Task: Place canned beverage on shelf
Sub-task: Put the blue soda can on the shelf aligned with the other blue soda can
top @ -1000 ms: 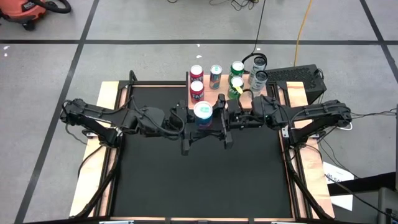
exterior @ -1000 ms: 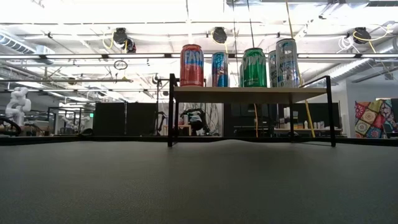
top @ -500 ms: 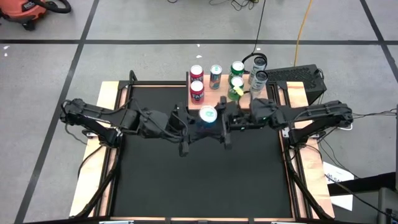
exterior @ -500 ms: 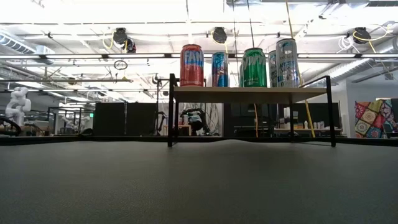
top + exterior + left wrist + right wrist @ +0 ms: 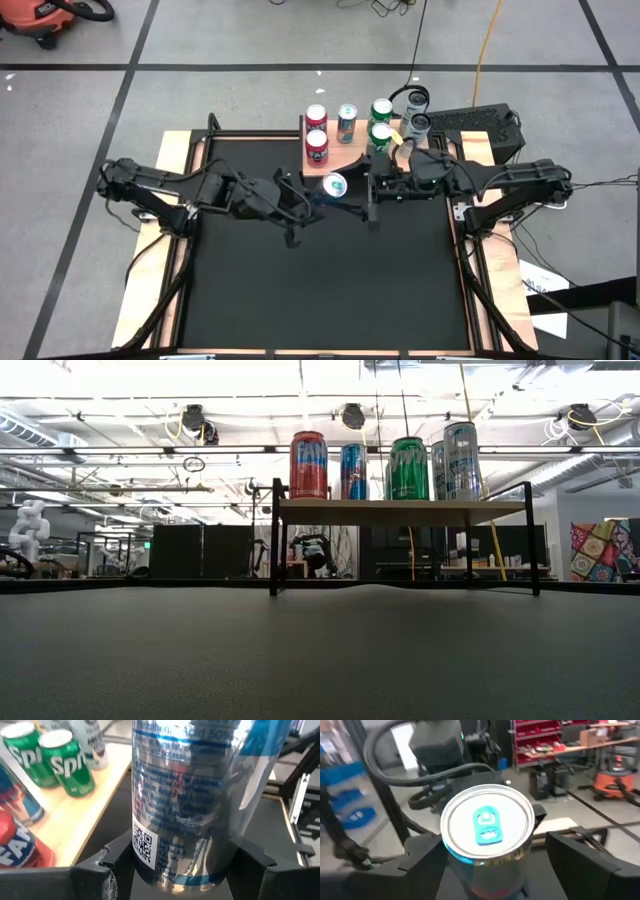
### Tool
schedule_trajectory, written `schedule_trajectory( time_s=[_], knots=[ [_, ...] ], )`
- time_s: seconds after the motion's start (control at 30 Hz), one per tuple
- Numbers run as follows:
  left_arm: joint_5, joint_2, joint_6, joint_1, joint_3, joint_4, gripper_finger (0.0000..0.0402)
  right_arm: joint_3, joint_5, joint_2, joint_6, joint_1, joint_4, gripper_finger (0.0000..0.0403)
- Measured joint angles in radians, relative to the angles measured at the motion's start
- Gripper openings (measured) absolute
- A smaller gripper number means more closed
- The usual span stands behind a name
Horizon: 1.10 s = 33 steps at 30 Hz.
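High view: can (image 5: 333,185) mid-worktop, just before shelf (image 5: 345,152), clamped in left gripper (image 5: 318,192); right gripper (image 5: 372,190) beside it, fingers spread wide, empty. Handover apparently still under way; the move after it calls for carrying can onto a free spot of plank.

Low view: shelf bearing five or so cans; red one reads "FA…".

Left wrist view: silver-blue can between fingers (image 5: 107,870); QR code; green "Spr…" cans (image 5: 67,762).

Right wrist view: can top, teal tab.
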Motion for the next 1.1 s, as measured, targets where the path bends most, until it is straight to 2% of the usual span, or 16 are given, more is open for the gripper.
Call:
schedule_trajectory(
  time_s=[0.17, 0.4, 0.5, 0.67, 0.83, 0.9, 1.07, 1.1],
  knots=[
    [0.066, 0.015, -0.001, 0.011, 0.001, -0.028, 0.0231, 0.03, 0.002, 0.002, -0.011, -0.004, -0.089, 0.0318],
    [0.141, 0.029, 0.007, 0.036, 0.0, -0.031, 0.023, 0.033, -0.039, 0.018, 0.005, -0.006, -0.102, 0.0314],
    [0.157, 0.035, 0.007, 0.044, 0.0, -0.025, 0.023, 0.033, -0.042, 0.026, 0.017, -0.006, -0.1, 0.0291],
    [0.155, 0.037, 0.0, 0.045, 0.0, -0.026, 0.023, 0.033, -0.041, 0.026, 0.019, -0.008, -0.113, 0.0225],
    [0.139, 0.037, -0.007, 0.055, 0.0, -0.032, 0.0234, 0.035, -0.043, 0.025, 0.017, -0.02, -0.118, 0.0219],
    [0.13, 0.035, -0.038, 0.059, 0.001, -0.044, 0.0249, 0.055, -0.025, 0.025, 0.037, -0.032, -0.152, 0.0219],
    [0.06, 0.002, -0.056, 0.08, 0.002, -0.134, 0.0321, 0.137, 0.149, 0.032, 0.039, -0.096, -0.337, 0.0221],
    [0.046, -0.01, -0.062, 0.086, 0.002, -0.167, 0.0336, 0.15, 0.157, 0.04, 0.039, -0.115, -0.363, 0.0221]
  ],
)
